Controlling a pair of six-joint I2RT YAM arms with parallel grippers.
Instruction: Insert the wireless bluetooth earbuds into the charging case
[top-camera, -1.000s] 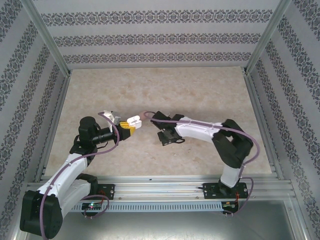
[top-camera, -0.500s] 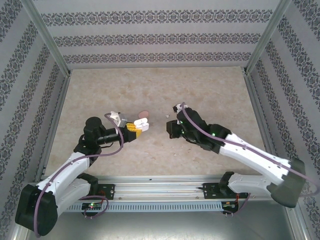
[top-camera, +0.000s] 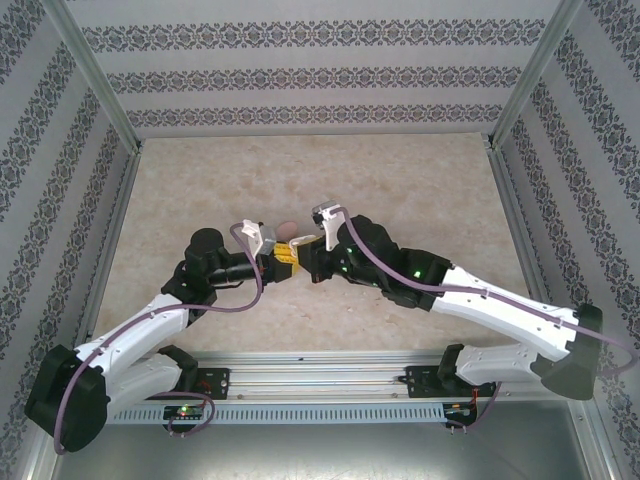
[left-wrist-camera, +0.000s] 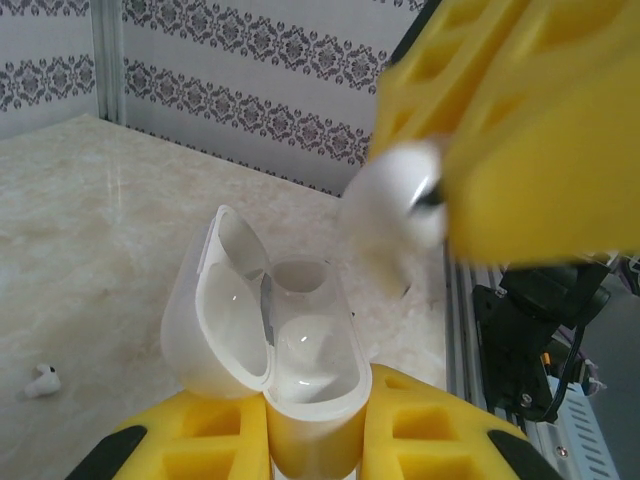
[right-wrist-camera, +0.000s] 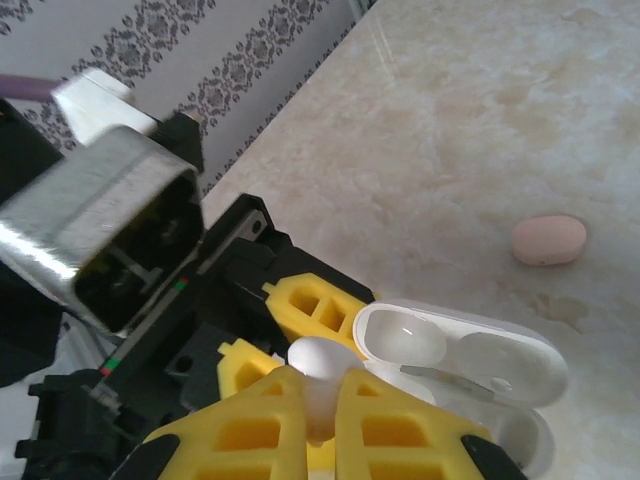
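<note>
One whitish earbud is pinched in the right end effector, just above the open wells of the white charging case; whether they touch I cannot tell. The left end effector is clamped on that case, lid hinged open, over the middle of the surface. A second whitish earbud lies loose nearby. Farther toward the far edge rests a pale pink oval lump

I see left arm angled forward-right, right arm stretched forward-left, wrists facing each other at centre. Left gripper: jaws clamped on charging case. Right gripper: jaws pinched on white earbud, tips just beside left's.
</note>
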